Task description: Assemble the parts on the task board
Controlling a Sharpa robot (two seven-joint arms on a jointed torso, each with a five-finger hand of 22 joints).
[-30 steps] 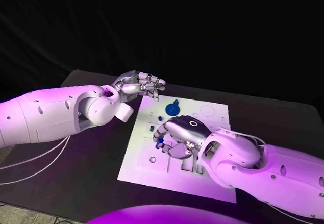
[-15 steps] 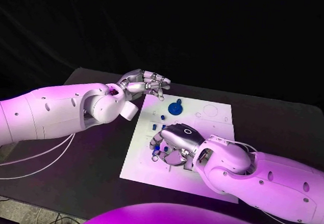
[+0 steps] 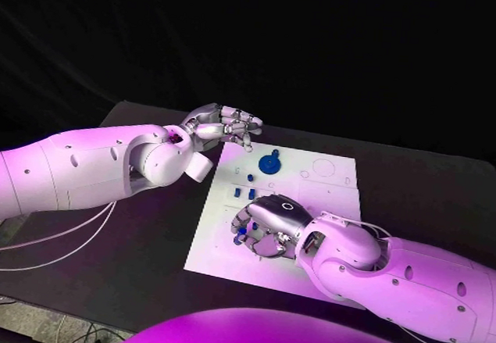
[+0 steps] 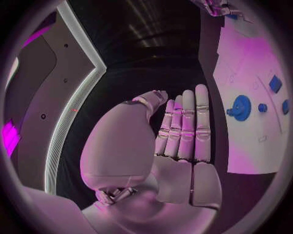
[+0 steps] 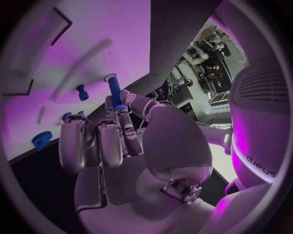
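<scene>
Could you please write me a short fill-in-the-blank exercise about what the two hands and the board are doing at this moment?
1. The right hand holds a slim blue ____ between its fingertips.
2. The left hand hovers beyond the task board and holds ____.
3. The round blue part lies near the board's ____ edge, seen from the robot.
4. The table under the board is ____ in colour.

Missing words: peg; nothing; far; black

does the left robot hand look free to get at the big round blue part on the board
Probably yes: the left robot hand holds nothing, and the round blue part lies uncovered nearby on the board, away from the right robot hand.
</scene>
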